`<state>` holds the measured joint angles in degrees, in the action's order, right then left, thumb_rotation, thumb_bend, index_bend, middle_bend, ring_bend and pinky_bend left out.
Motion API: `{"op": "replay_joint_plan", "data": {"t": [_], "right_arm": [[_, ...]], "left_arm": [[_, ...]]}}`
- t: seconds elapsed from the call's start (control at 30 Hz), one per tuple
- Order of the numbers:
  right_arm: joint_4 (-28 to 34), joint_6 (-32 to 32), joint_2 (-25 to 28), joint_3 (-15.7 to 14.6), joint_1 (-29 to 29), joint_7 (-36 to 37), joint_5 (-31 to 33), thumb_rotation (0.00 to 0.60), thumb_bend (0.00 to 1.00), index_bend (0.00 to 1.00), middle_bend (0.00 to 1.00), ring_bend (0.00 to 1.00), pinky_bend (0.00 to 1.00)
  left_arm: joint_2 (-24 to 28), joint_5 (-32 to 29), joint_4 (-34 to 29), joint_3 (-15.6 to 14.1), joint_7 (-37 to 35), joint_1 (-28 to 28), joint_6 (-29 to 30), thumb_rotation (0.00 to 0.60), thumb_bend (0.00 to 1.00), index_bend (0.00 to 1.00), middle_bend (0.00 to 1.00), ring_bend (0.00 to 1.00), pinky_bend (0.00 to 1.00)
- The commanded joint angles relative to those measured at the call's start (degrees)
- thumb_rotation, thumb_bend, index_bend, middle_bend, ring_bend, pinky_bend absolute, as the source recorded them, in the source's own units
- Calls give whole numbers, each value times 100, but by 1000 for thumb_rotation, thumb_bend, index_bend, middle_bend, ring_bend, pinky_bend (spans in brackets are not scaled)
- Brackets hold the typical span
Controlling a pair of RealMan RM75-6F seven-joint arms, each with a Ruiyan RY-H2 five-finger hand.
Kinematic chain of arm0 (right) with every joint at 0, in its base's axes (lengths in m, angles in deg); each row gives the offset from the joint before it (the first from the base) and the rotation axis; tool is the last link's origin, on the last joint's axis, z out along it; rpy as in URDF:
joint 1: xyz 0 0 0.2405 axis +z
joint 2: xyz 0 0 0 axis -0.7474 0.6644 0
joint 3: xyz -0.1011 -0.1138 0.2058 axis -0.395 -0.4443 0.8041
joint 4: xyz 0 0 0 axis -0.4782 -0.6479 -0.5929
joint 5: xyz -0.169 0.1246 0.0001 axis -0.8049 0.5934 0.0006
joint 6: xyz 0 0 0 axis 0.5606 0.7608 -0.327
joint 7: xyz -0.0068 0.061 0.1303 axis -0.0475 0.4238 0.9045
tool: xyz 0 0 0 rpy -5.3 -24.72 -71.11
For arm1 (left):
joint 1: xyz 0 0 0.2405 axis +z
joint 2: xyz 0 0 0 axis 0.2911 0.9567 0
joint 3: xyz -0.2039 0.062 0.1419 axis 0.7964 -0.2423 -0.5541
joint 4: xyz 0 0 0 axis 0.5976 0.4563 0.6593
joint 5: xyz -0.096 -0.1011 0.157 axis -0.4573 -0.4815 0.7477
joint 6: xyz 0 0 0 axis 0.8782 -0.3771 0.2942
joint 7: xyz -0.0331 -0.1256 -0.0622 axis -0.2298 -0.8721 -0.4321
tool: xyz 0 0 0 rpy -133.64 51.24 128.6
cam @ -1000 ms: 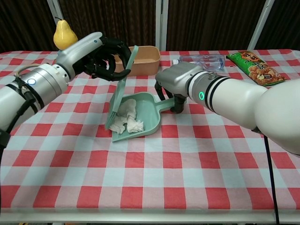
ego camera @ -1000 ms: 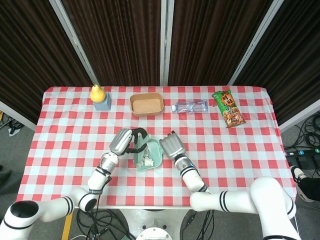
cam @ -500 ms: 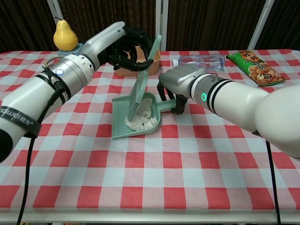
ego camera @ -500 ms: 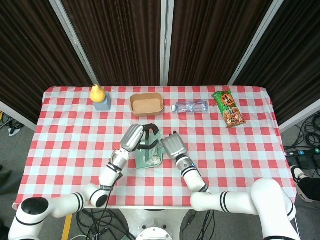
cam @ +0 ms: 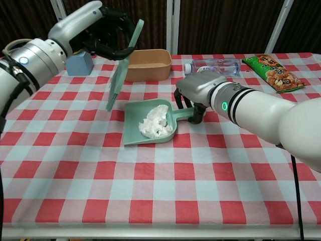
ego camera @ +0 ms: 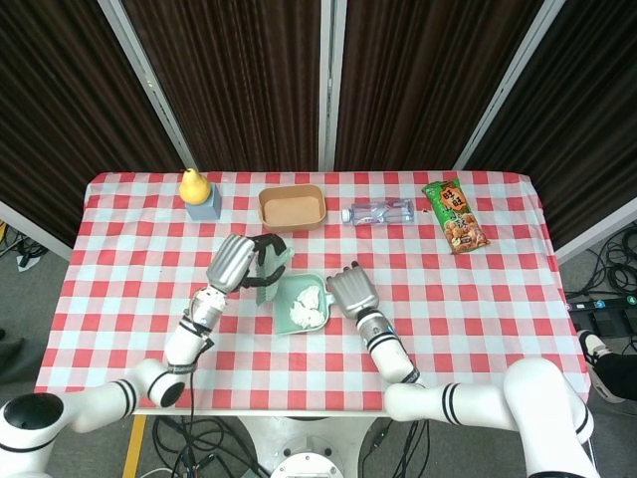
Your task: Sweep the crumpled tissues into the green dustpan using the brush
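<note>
The green dustpan [cam: 135, 111] [ego camera: 289, 295] lies on the checked cloth with the crumpled white tissues [cam: 155, 122] [ego camera: 304, 308] piled inside it. My right hand [cam: 200, 90] [ego camera: 350, 292] grips the dustpan's handle at its right end. My left hand [cam: 98, 27] [ego camera: 239, 264] holds the pale green brush [cam: 122, 68] [ego camera: 271, 275], lifted off the table to the left of the pan, bristles pointing down and clear of the tissues.
A tan box [cam: 148, 64] [ego camera: 293, 207] stands behind the pan. A water bottle [cam: 213, 66] lies to its right, then a snack packet [cam: 273, 73]. A pear on a blue block [ego camera: 198, 192] sits far left.
The left hand lifted the brush out of the pan and carried it up and to the left. The tissues now lie heaped deeper in the pan, which shifted slightly.
</note>
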<state>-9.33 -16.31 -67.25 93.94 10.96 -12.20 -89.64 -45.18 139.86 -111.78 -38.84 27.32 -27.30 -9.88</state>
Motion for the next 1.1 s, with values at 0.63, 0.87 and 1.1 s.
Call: {"op": "replay_joint_plan", "data": {"t": [0.63, 0.87, 1.1], "right_arm": [[759, 357, 920, -336, -514, -1, -368, 600, 319, 449, 457, 274, 194], [796, 412, 944, -353, -580, -54, -315, 600, 214, 259, 323, 206, 182], [816, 420, 966, -324, -646, 14, -353, 600, 125, 174, 266, 167, 167]], "left_arm": [[1446, -595, -1111, -800, 2894, 374, -1269, 600, 413, 473, 522, 660, 855], [1367, -900, -1346, -696, 3383, 273, -1456, 600, 393, 370, 463, 654, 855], [1375, -1154, -1583, -642, 3753, 192, -1591, 600, 326, 280, 405, 616, 847]]}}
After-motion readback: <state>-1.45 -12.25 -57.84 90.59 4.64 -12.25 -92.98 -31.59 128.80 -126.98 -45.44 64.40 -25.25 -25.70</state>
